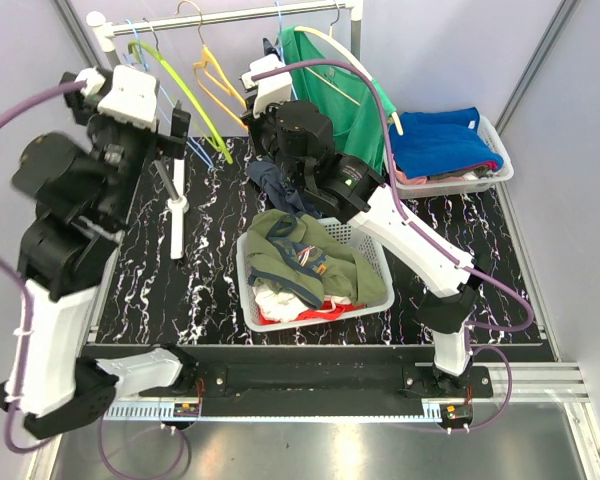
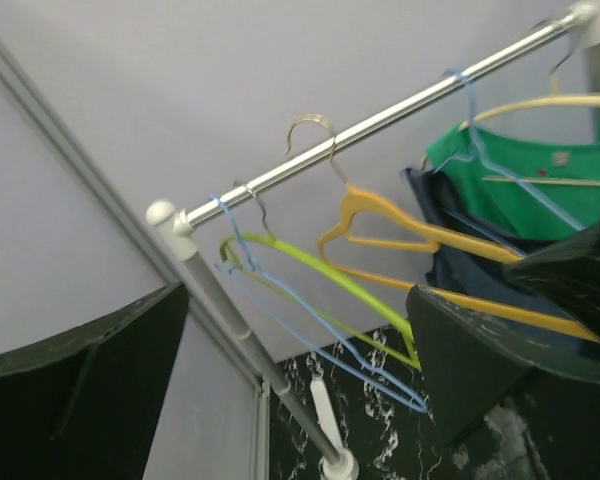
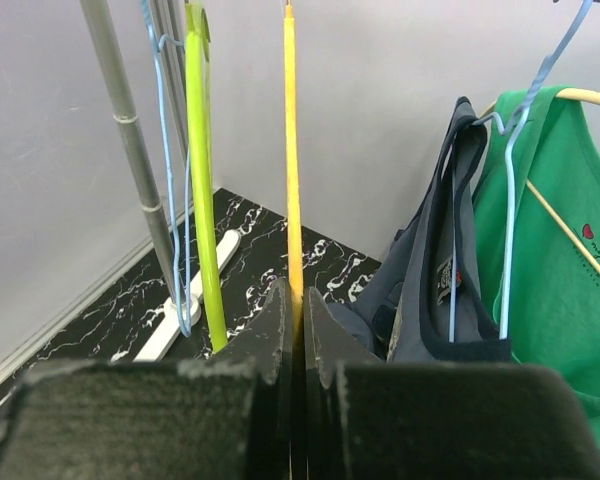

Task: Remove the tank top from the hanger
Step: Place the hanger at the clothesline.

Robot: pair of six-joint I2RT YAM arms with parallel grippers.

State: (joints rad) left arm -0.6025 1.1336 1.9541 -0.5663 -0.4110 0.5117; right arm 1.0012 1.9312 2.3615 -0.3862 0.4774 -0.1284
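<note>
The tank top (image 3: pixel 435 285) is dark navy and hangs by one strap from a thin blue wire hanger (image 3: pixel 507 210) on the rack rod (image 2: pixel 380 122). It also shows behind a yellow hanger (image 2: pixel 400 230) as the navy tank top (image 2: pixel 460 255), and below my right arm as the tank top (image 1: pixel 277 185). My right gripper (image 3: pixel 295 295) is shut on the near end of the yellow hanger (image 3: pixel 291 150), just left of the tank top. My left gripper (image 2: pixel 300 370) stands wide open with nothing between its fingers, by the rack's left end (image 1: pixel 175 135).
A green T-shirt (image 1: pixel 330 80) hangs on a cream hanger at the rod's right end. An empty lime-green hanger (image 1: pixel 185 85) and a blue wire hanger (image 2: pixel 310 330) hang at the left. One white basket (image 1: pixel 245 290) holds clothes. Another basket (image 1: pixel 500 165) holds folded blue items.
</note>
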